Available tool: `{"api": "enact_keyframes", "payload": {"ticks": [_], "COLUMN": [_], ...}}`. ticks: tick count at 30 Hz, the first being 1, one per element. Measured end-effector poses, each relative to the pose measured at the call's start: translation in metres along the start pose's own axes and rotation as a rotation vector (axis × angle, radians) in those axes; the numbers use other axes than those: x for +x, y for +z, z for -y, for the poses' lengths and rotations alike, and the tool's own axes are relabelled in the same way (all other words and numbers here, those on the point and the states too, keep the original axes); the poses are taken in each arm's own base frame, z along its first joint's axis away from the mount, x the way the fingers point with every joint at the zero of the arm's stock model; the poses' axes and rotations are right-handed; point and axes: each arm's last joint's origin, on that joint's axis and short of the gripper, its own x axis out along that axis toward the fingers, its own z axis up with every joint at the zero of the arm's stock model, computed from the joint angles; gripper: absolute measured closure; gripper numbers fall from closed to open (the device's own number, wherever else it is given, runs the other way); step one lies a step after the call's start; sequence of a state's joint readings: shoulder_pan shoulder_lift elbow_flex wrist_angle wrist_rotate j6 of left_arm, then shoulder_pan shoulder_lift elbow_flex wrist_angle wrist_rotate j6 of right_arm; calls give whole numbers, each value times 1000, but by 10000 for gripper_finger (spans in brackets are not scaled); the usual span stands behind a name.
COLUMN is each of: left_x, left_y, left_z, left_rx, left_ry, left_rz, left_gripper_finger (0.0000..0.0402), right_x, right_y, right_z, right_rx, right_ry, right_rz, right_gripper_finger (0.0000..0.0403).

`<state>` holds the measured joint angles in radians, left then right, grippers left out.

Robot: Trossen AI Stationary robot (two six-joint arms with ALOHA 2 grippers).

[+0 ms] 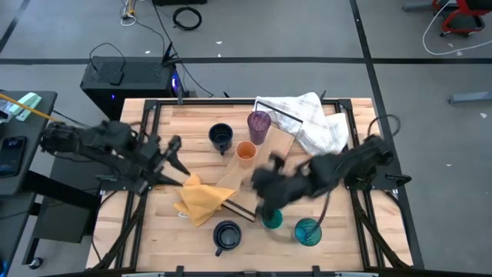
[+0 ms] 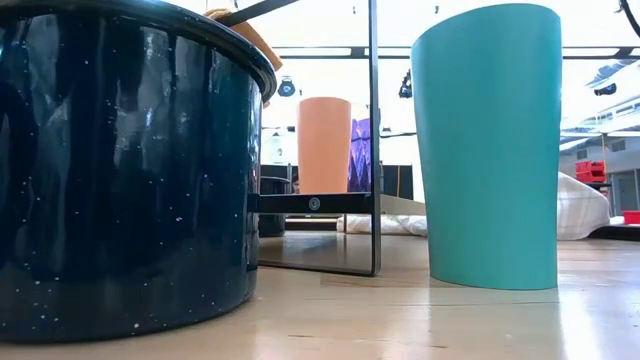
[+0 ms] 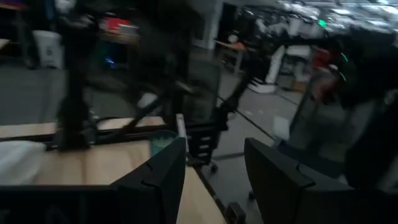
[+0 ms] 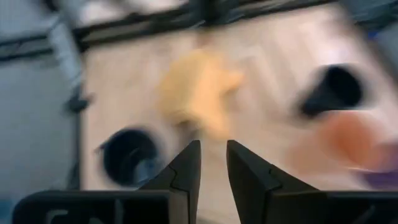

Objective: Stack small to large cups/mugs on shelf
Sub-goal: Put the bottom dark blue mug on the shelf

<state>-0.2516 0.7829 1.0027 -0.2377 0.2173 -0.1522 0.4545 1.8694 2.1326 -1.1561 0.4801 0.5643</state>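
Moving fast, high over the middle of the table, the right gripper (image 1: pixel 269 185) held nothing, fingers slightly parted, above the small teal cup (image 1: pixel 272 219). The left gripper (image 1: pixel 175 148), released and empty, moved over the left part of the table. Good practice: centre over the rim, then descend slowly toward the shelf (image 1: pixel 265 165).

The tabletop (image 1: pixel 169 123) is pale wood. On it are a translucent purple tumbler (image 1: pixel 259 126), a small orange cup (image 1: pixel 246 153), a small teal cup (image 1: pixel 272 220), a teal-blue patterned tumbler (image 1: pixel 308 231), two navy mugs (image 1: pixel 221 138), the near one white-speckled (image 2: pixel 120 170), a yellow cloth (image 1: pixel 201 200) and a white checked towel (image 1: pixel 315 123).
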Motion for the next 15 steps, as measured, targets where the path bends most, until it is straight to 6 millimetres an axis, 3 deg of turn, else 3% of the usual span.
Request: {"api": "enact_keyframes", "payload": {"ticks": [4, 7, 11, 15], "left_x": [20, 25, 21, 18], "left_y": [-1, -2, 2, 5], "left_z": [7, 11, 14, 13], "left_rx": [14, 31, 41, 46], "left_ry": [-47, -23, 41, 98], "left_rz": [24, 27, 72, 102], "left_gripper_finger": [230, 230, 230, 230], "right_x": [-46, -79, -108, -118], "right_y": [14, 13, -11, -49], "right_z": [42, 68, 98, 119], "right_rx": [57, 73, 111, 168], "right_ry": [-115, -107, 23, 335], "right_rz": [170, 296, 449, 685], "right_gripper_finger": [320, 320, 320, 320]}}
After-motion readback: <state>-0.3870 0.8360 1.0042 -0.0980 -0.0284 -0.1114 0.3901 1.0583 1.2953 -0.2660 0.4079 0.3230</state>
